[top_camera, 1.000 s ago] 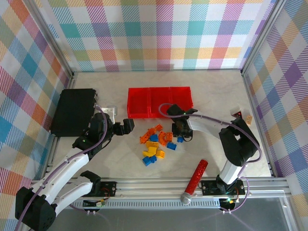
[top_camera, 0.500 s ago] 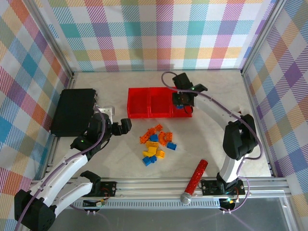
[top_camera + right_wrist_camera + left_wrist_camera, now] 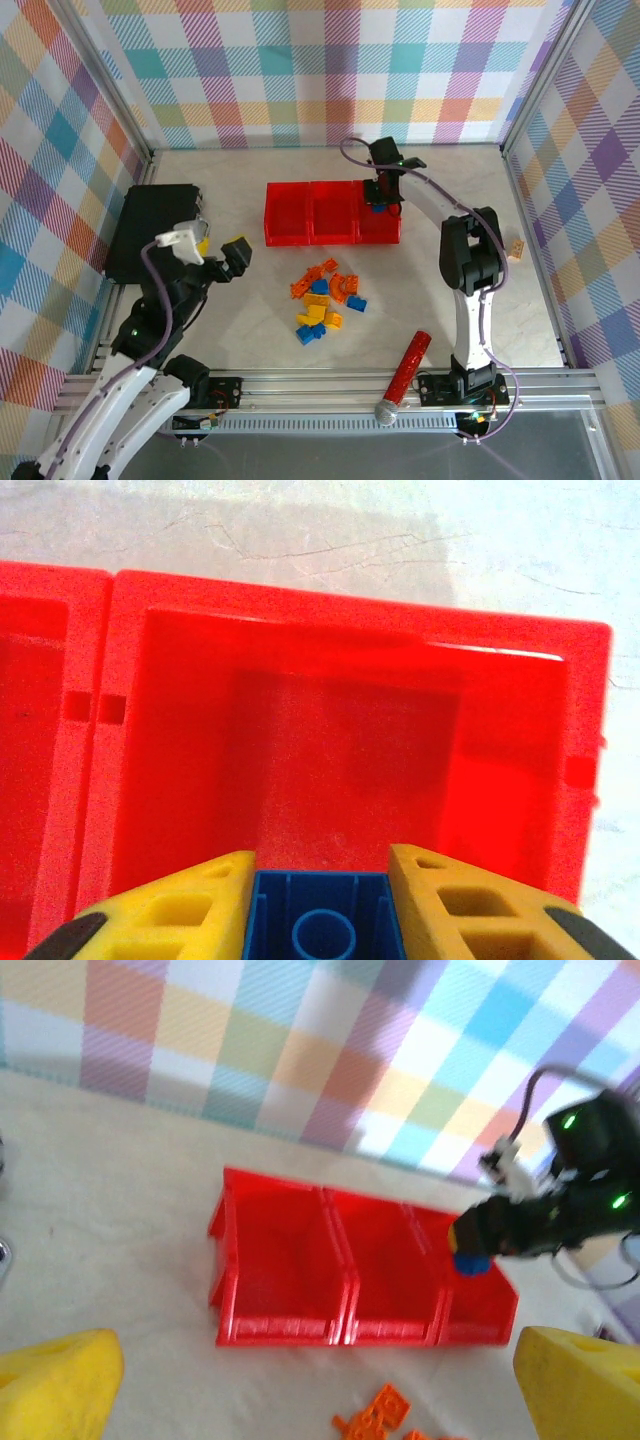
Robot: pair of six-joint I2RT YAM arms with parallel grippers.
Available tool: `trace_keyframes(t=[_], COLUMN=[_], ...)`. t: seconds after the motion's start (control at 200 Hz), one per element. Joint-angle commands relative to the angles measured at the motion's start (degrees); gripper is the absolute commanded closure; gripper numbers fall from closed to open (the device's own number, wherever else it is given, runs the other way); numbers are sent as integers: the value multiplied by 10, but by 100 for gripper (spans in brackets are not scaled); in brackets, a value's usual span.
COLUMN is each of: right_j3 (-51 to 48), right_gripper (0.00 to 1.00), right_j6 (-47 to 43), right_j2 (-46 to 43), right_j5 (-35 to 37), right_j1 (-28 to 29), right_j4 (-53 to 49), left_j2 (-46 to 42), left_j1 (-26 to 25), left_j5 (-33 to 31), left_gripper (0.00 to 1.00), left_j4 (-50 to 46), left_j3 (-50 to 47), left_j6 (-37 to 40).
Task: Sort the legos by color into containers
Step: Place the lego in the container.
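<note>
Blue brick [image 3: 320, 930] sits clamped between the yellow fingers [image 3: 190, 905] of your right gripper [image 3: 380, 200], held over the rightmost bin of the red containers [image 3: 288, 215]. Your left gripper [image 3: 232, 252] hangs with its jaws spread wide and nothing between them, near the containers' left front corner. Orange, yellow and blue legos [image 3: 325, 298] lie in a loose pile just in front of the containers.
</note>
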Motion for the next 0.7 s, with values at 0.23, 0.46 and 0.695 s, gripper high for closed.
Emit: trace_keyframes(t=[0.23, 0.46, 0.695], right_j3=[42, 39, 23], right_gripper=[69, 66, 60], right_j6=[-19, -12, -5], right_j2=[41, 44, 18], right_j5=[-24, -28, -31], right_j1=[0, 0, 0], right_j4=[-4, -11, -12], left_j2=[-54, -18, 15], left_j1=[-1, -3, -3], left_j5=[-67, -20, 21], left_gripper=[0, 0, 0], left_j4=[-49, -81, -87], left_j3=[-14, 9, 12], left_j6=[-39, -34, -30])
